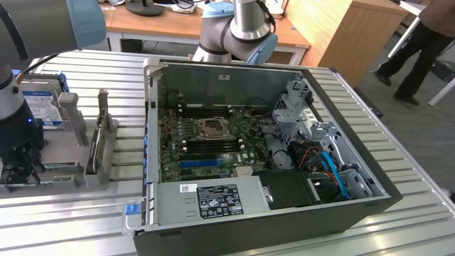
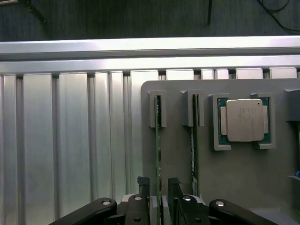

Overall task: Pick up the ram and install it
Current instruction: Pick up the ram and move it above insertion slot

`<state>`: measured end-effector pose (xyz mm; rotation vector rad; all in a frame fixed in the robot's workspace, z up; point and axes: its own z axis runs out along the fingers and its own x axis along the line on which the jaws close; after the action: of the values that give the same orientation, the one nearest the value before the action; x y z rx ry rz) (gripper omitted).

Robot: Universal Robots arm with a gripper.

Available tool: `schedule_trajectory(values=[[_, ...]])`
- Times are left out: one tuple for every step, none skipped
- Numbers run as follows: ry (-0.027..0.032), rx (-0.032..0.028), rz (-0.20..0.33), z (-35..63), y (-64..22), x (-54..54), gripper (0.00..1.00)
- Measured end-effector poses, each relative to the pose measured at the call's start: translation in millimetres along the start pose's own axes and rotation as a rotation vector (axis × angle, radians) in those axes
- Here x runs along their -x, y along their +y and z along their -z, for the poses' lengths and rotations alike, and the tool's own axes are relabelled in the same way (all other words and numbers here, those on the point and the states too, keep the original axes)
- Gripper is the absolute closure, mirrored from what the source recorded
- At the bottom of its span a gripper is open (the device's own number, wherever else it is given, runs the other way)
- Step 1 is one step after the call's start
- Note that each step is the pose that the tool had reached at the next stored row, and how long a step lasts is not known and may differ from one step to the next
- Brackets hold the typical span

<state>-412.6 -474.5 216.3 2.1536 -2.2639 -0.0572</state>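
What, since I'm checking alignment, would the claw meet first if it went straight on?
Probably the ram, standing on edge in the grey holder. Its edge lines up inside the open claw, though depth is unclear.

The table (image 2: 70, 140) is formed of ribbed, brushed metal slats; holder (image 2: 234, 173) moulded in matt grey plastic; processor (image 2: 244, 119) capped in satin metal; ram (image 2: 158, 150) seen as green circuit board; desk (image 1: 163, 24) finished in smooth wood.

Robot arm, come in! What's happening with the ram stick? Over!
Gripper low over the grey holder, jaws open. Ram on edge in its slot, between the jaws, not yet gripped. Second stick in the next slot, apart.
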Motion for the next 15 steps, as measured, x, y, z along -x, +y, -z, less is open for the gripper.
schedule_trajectory(values=[[0.0001,0.0001,0.001,0.0,0.0,0.0,0.70],[0.0000,0.0002,0.001,0.0,0.0,0.0,0.70],[0.0001,0.0001,0.001,0.0,0.0,0.0,0.70],[0.0000,0.0001,0.001,0.0,0.0,0.0,0.70],[0.0000,0.0001,0.001,0.0,0.0,0.0,0.70],[-0.0001,0.0000,0.002,-0.1,-0.1,0.0,0.70],[-0.0003,-0.0003,0.002,-0.2,-0.5,0.0,0.70],[-0.0002,-0.0001,0.002,-0.1,-0.9,0.1,0.70],[0.0000,0.0001,0.002,0.0,-1.4,0.0,0.70],[-0.0001,-0.0001,0.002,0.0,-1.8,0.1,0.70],[-0.0001,-0.0001,0.002,-0.1,-2.0,0.1,0.70],[0.0000,0.0000,0.002,0.0,-2.0,0.1,0.70],[0.0000,0.0000,0.002,0.0,-2.0,0.1,0.70],[0.0000,0.0001,0.002,0.0,-2.0,0.1,0.70],[0.0001,0.0002,0.002,0.1,-2.1,0.1,0.70]])
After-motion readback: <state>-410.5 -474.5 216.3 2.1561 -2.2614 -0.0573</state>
